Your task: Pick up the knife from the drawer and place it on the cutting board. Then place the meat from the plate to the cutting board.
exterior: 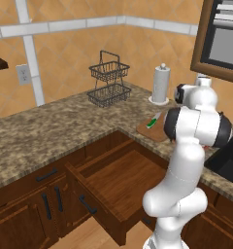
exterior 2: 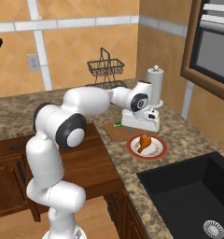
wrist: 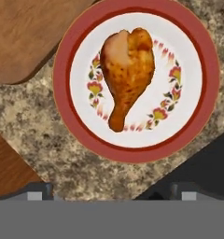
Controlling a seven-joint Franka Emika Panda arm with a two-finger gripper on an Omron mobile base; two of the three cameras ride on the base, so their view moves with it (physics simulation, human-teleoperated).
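The meat (wrist: 127, 74), a glossy orange-brown drumstick, lies on the red-rimmed white plate (wrist: 62, 56), also seen as the meat (exterior 2: 144, 141) on the plate (exterior 2: 157, 151). My gripper (wrist: 111, 191) hovers straight above the plate, open, with its fingertips (wrist: 39, 190) wide apart and nothing between them; it hangs just over the meat as the gripper (exterior 2: 143, 132). The knife (exterior: 151, 122) with its green handle rests on the cutting board (exterior: 157, 131), left of the plate. A corner of the cutting board (wrist: 30, 37) shows beside the plate. The drawer (exterior: 118, 180) stands pulled out.
A black sink (exterior 2: 188, 196) lies right of the plate. A paper towel roll (exterior: 161, 83) and a wire basket (exterior: 108, 80) stand at the back of the counter. A framed window is at the upper right. My own arm covers the plate in the left base view.
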